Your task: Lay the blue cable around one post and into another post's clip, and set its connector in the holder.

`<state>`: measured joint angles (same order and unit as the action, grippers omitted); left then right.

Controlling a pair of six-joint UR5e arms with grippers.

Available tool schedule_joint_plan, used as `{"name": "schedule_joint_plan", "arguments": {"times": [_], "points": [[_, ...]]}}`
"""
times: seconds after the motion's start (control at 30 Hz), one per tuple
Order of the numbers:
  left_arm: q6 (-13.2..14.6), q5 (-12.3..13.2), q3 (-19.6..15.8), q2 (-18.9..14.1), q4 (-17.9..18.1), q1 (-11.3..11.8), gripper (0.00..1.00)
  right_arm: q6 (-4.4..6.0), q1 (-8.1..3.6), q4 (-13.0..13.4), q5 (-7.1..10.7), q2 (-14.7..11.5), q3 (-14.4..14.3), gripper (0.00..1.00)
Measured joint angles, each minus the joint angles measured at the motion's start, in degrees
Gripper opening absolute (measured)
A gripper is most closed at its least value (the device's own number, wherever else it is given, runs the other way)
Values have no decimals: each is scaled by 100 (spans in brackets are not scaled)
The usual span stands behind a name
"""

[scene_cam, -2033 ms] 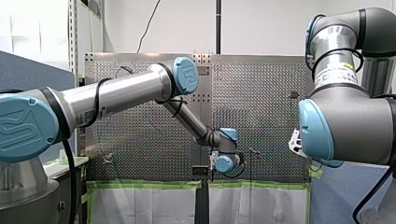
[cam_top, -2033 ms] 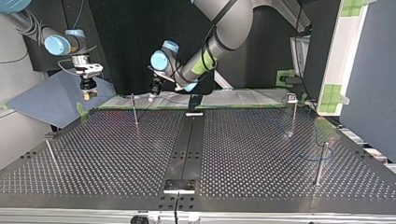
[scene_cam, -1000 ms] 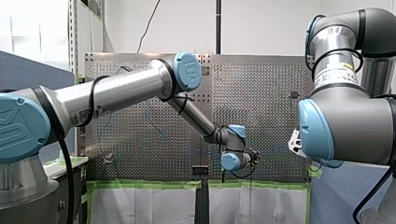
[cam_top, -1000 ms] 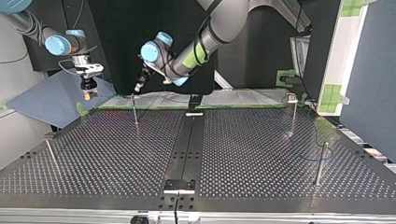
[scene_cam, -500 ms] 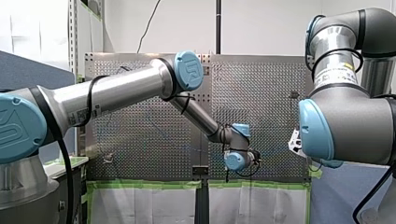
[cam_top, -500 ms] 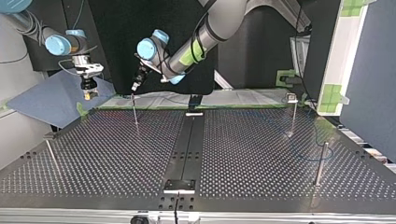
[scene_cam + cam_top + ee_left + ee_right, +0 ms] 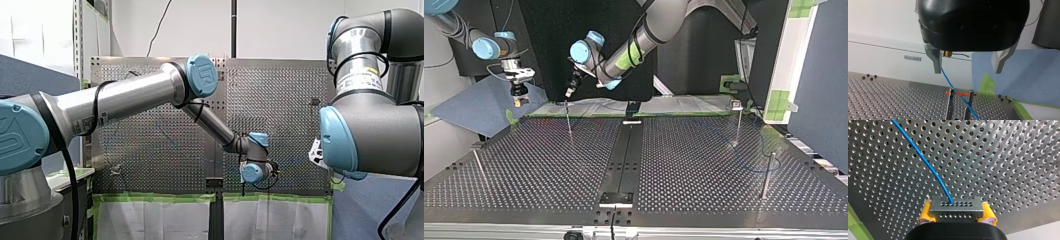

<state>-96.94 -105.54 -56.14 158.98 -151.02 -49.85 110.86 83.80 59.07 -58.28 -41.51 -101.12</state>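
Observation:
My right gripper [image 7: 956, 214] is shut, its yellow pads [image 7: 924, 213] clamping the grey connector [image 7: 956, 207]. The blue cable [image 7: 923, 157] leaves the connector and runs over the perforated table. In the top view my right gripper [image 7: 519, 99] hangs beyond the table's far left corner. My left gripper [image 7: 569, 91] hovers just above a thin clip post [image 7: 568, 117]. In the left wrist view my left gripper [image 7: 967, 71] is open and holds nothing. There the blue cable [image 7: 948, 80] slopes down between the clip post's two prongs [image 7: 959, 105], over an orange bar [image 7: 960, 94].
More posts stand at the top view's right [image 7: 738, 120], near right [image 7: 768, 175] and near left [image 7: 478, 165]. Faint blue cable loops around the near right post. Small blocks sit on the dark centre strip, one near [image 7: 615, 199] and one far [image 7: 631, 120]. Green tape edges the table's far side.
My left arm swung from the table's far middle toward the top view's left and rose a little, stopping over the clip post. My right arm has stayed still with the connector.

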Motion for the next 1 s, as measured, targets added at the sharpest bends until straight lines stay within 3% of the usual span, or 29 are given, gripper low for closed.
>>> {"name": "schedule_joint_plan", "arguments": {"times": [1.0], "points": [[-91, -259, -11, 3, -140, 10, 100, -2, 0, -14, 0, 4, -1, 0]]}}
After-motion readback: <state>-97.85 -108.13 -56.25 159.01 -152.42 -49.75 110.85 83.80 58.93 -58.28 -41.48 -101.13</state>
